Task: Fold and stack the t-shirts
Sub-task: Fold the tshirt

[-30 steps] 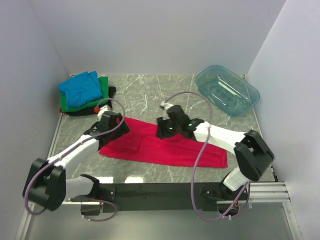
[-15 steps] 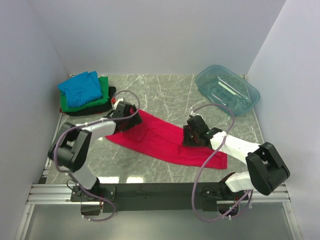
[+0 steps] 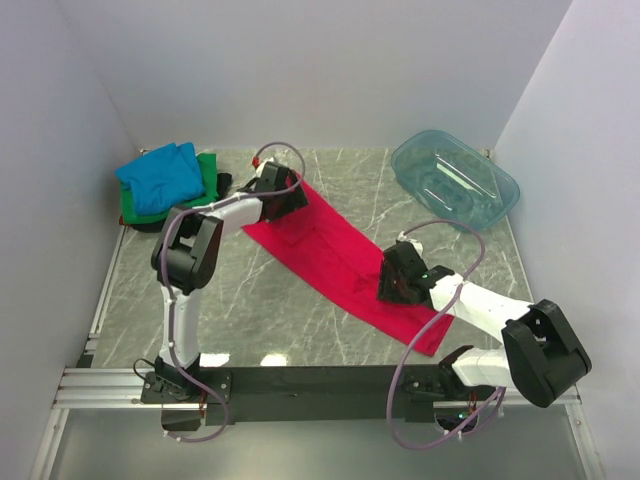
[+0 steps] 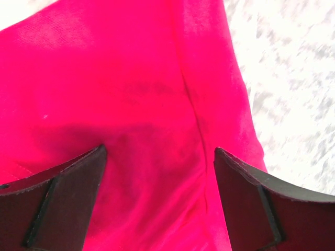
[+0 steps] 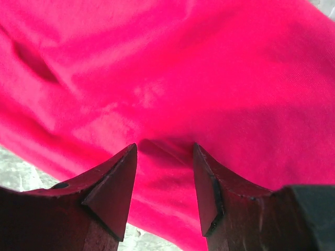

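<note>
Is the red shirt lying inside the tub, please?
No, the red shirt lies spread on the table, apart from the tub.

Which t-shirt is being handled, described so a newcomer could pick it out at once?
On the grey marble table, look between the folded pile at far left and the teal tub at far right. The red-pink t-shirt lies there as a long diagonal strip, the only tee spread out rather than stacked.
</note>
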`<move>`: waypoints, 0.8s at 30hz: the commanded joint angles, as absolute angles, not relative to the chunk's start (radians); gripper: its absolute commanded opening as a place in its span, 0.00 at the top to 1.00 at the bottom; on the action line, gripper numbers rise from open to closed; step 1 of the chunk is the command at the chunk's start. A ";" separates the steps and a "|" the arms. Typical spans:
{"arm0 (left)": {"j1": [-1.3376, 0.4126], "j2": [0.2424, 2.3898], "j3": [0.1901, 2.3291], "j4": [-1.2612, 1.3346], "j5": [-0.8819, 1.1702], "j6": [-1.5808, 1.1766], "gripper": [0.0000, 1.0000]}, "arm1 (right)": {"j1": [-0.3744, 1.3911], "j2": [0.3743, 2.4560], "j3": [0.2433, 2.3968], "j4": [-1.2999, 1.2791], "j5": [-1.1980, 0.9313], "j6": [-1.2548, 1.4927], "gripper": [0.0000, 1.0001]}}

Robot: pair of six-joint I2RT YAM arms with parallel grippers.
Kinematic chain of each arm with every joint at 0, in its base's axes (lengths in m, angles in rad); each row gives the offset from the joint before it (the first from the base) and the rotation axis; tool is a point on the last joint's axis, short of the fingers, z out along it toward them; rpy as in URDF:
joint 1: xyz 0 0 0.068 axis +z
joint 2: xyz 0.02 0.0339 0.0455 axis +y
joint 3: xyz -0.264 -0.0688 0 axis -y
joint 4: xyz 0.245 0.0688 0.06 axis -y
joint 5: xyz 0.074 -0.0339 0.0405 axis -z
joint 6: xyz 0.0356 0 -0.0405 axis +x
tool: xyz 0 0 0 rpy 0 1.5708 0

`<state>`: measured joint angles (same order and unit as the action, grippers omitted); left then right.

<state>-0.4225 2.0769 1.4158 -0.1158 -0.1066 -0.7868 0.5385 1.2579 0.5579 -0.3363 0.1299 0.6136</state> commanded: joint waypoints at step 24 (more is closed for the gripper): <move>-0.390 2.311 2.013 -0.209 -0.034 -0.620 0.07 | 0.818 1.362 0.725 -0.277 0.038 0.778 0.46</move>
